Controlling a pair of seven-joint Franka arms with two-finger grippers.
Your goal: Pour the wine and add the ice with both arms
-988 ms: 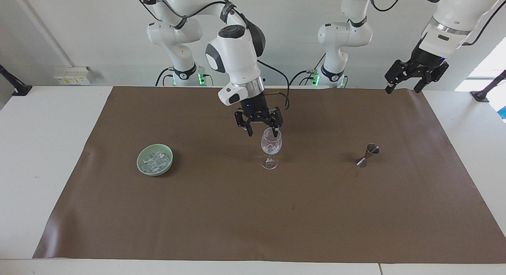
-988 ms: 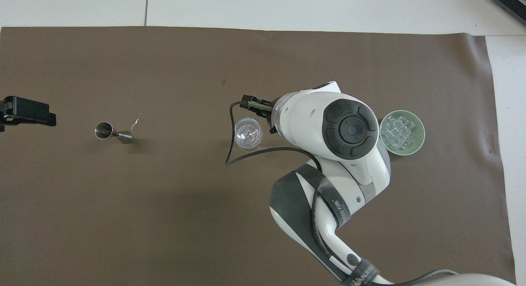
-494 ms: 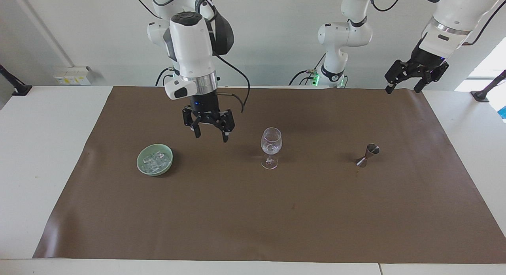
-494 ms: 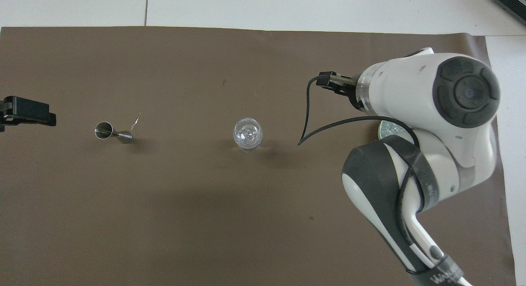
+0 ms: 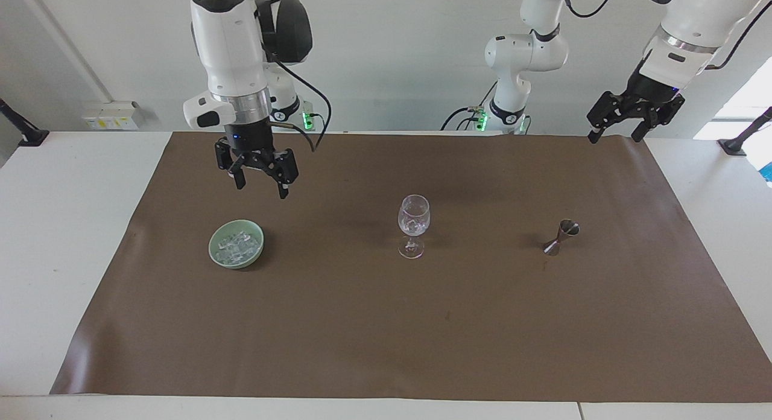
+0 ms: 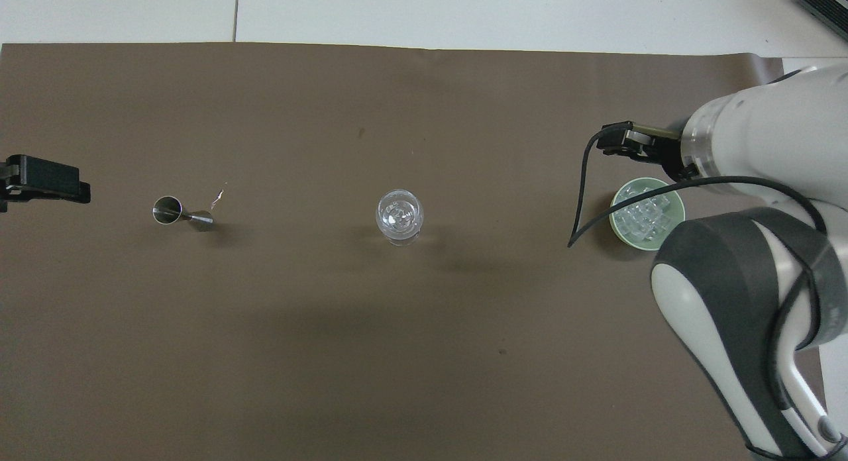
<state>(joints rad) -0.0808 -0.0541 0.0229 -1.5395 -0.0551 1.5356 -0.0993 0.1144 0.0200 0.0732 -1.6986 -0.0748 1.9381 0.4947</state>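
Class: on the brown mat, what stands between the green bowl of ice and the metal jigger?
Only the wine glass stands between the green bowl and the jigger; both views show it.

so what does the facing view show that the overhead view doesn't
Only the facing view shows both arm bases, and the right gripper open, raised above the mat near the green bowl, with the left gripper open, waiting over the mat's edge. Only the overhead view looks straight into the wine glass and jigger. Both show the ice in the bowl.
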